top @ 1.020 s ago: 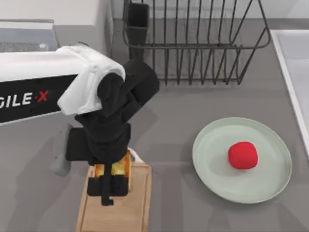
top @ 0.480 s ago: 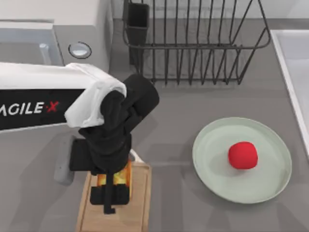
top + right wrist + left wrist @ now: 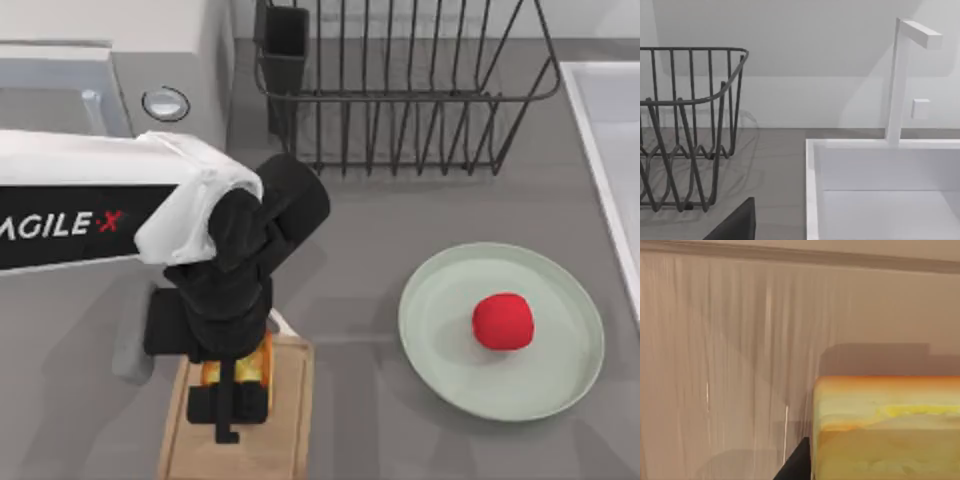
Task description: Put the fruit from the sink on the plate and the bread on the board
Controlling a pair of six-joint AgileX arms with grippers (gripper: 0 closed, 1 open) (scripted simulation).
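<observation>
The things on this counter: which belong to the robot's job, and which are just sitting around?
Job:
fruit
plate
bread
board
sink
left gripper

Just there:
dish rack
tap

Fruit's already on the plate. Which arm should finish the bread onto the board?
Left. Its gripper is already over the board with the bread between its fingers. The fruit rests on the plate, and the right wrist view faces the sink.
</observation>
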